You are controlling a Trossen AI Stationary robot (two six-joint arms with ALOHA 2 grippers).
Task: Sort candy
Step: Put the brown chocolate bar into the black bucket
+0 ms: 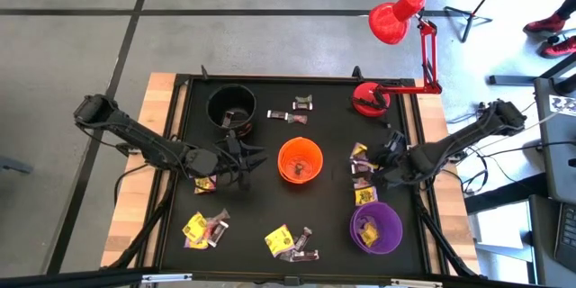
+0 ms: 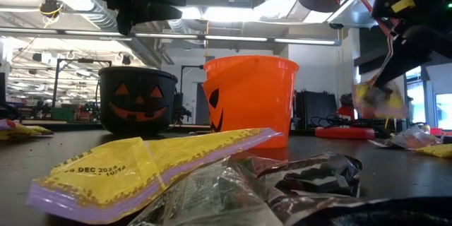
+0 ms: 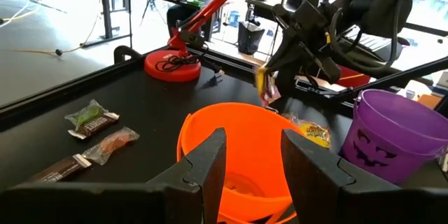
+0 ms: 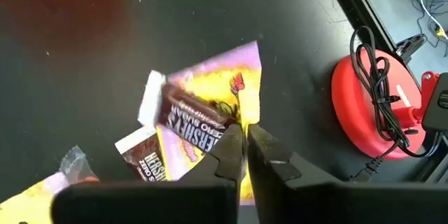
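A yellow candy packet (image 4: 210, 122) with pink marks hangs from the right gripper (image 4: 245, 140), whose 2 fingers are pinched nearly together on one edge of the wrapper, so the packet dangles clear of the black tray (image 1: 324, 94) near its right edge. From the right wrist view its long axis seems to run away from the fingertips, slanting down toward the tray; in the left wrist view the same packet (image 3: 266, 87) droops roughly upright under the fingers. The edge pinch probably lets it lift free of the sweets beneath it, but a dark brown chocolate bar (image 4: 192, 122) is on top of the packet at the fingertips, and a second brown bar (image 4: 143, 157) sits below that. The purple cup (image 1: 375, 227) stands near the tray's front right corner, close to this gripper, with the orange cup (image 1: 300, 161) at the tray's middle and the black cup (image 1: 231, 105) toward the back left. The left gripper (image 3: 252, 157) waits just left of the orange cup, fingers apart and holding nothing. More candy lies in clusters along the front edge (2 groups) and between the black cup and the red lamp (image 1: 396, 18).
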